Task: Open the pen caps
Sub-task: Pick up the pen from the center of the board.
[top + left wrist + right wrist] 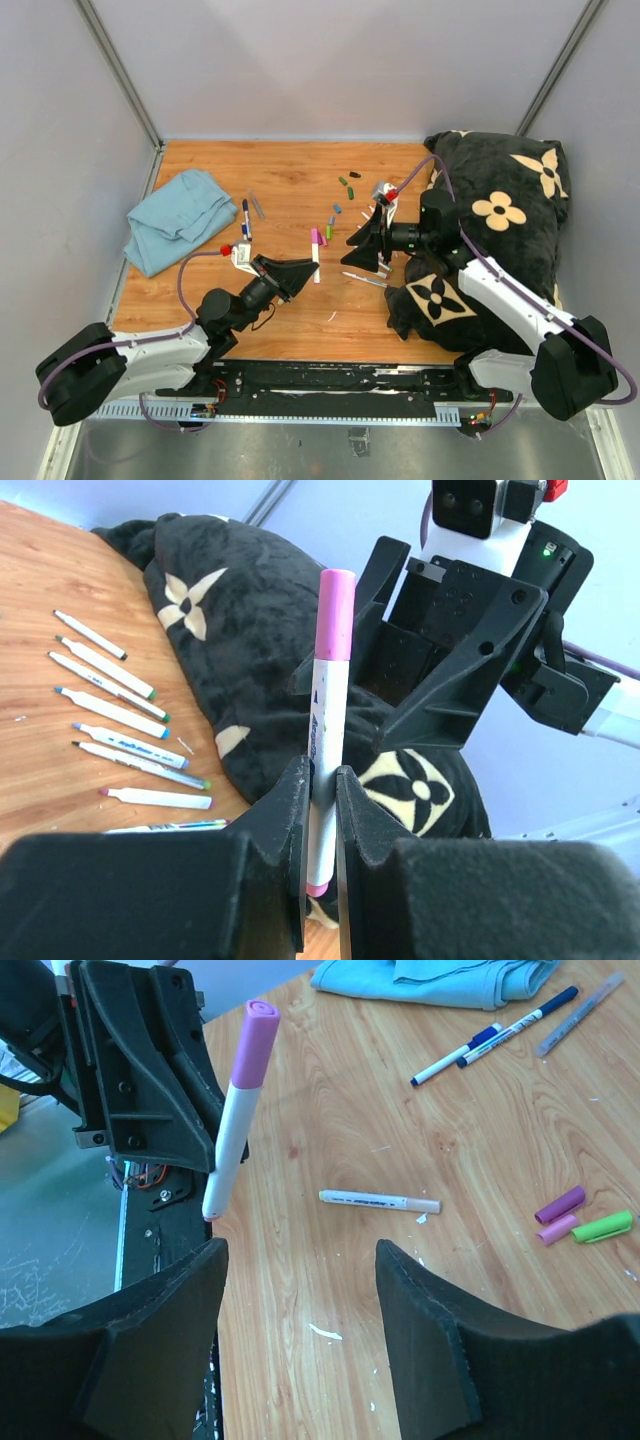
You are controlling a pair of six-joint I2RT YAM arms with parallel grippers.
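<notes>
- While the left gripper (320, 780) is clamped tight on the barrel of a white marker (322, 730), holding it upright off the table, the pink cap (337, 610) sits fully on the marker's top end.
- The pink cap is a stubby, smooth plastic cylinder with a flat rounded top, slightly wider than the barrel. It looks more lilac in the right wrist view.
- The barrel is slim and glossy with small blue print, and a pink tip shows at its bottom end below the fingers.
- The right gripper (300, 1250) faces the held marker with its jaws spread wide and nothing between them. It is near the cap but not touching it.
- Both claws have black, matte, wedge-shaped fingers.
- Loose caps lie on the wood, already off: a purple one (560, 1203), a pink one (556, 1230) touching it, and a green one (603, 1226) just beside them. In the top view more small dark and green ones (348, 183) are scattered towards the far side.
- A row of uncapped markers (110, 712) lies roughly parallel on the table next to the cushion, with white barrels and coloured tips.
- One white pen (380, 1200) lies alone on its side, mid-table.
- Two blue-capped pens (495, 1040) lie near the cloth.
- The table (290, 170) is orange-brown wood grain with small white flecks on it.
- The cloth (180, 215) is light blue, soft and loosely folded at the left edge.
- The cushion (500, 210) is black plush with cream flower motifs, slumped over the right side of the table.
</notes>
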